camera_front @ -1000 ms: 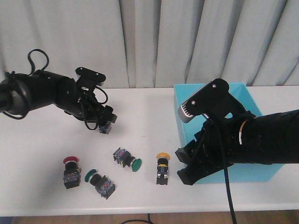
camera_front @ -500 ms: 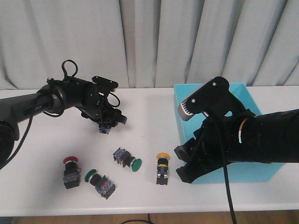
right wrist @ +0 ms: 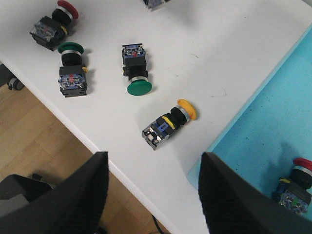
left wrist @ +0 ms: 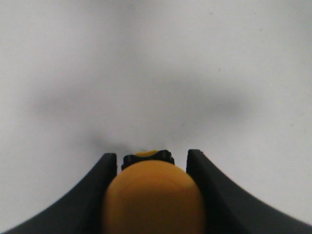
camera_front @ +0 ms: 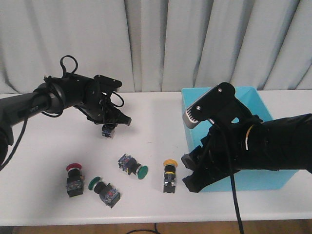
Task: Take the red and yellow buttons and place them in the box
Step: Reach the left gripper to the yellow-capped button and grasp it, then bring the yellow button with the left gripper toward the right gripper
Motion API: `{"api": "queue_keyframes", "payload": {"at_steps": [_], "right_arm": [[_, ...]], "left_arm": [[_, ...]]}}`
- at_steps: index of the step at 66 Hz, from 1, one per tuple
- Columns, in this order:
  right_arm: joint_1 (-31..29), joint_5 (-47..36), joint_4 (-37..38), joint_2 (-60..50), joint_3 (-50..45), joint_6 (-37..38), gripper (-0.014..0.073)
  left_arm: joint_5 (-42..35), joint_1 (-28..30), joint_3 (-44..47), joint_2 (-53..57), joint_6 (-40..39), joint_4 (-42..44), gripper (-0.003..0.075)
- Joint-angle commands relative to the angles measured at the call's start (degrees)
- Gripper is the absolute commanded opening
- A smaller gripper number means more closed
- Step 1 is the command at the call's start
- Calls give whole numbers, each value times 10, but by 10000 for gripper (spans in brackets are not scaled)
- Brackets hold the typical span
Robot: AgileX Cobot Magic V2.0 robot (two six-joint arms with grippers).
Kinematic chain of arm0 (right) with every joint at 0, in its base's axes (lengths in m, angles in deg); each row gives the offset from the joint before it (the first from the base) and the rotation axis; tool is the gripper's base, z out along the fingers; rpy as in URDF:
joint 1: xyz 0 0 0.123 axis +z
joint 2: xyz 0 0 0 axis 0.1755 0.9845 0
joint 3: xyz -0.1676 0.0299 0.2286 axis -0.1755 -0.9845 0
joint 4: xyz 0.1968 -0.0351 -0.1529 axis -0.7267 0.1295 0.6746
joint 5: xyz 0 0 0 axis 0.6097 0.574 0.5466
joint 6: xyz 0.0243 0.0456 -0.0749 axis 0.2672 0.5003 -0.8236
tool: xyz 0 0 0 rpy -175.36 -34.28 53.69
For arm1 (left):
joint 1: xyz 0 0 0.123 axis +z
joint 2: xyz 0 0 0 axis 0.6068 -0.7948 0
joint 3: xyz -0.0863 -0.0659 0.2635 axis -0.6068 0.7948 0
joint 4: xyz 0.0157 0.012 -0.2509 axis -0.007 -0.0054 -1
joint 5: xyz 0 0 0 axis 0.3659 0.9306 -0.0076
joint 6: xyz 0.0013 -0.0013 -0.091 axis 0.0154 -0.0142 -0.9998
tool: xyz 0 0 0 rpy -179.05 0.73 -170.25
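My left gripper [camera_front: 110, 125] is shut on a yellow button [left wrist: 153, 200], whose cap fills the space between the fingers [left wrist: 100, 180]; its black body [camera_front: 107, 131] hangs just above the table at the back left. My right gripper [camera_front: 192, 171] is open and empty at the front left corner of the turquoise box [camera_front: 265, 180]. A second yellow button [camera_front: 169, 175] lies just left of it and shows in the right wrist view [right wrist: 170, 124]. A red button [camera_front: 73, 179] stands at the front left [right wrist: 51, 24]. Another red button [right wrist: 296, 187] lies inside the box [right wrist: 273, 122].
Two green-capped buttons lie on the table, one [camera_front: 104, 189] beside the red button and one [camera_front: 132, 166] in the middle; both show in the right wrist view [right wrist: 72, 70] [right wrist: 135, 73]. The table's front edge [right wrist: 97, 146] is close below my right gripper. Curtains hang behind.
My left arm has swung round and changed its pose, with the gripper and its button staying over about the same spot. My right arm has hardly moved.
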Motion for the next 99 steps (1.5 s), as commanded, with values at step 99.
{"api": "queue_keyframes", "payload": {"at_steps": [99], "right_arm": [[0, 42, 12, -7, 15, -21, 417]], "left_arm": [[-188, -111, 588, 656, 443, -345, 146]]}}
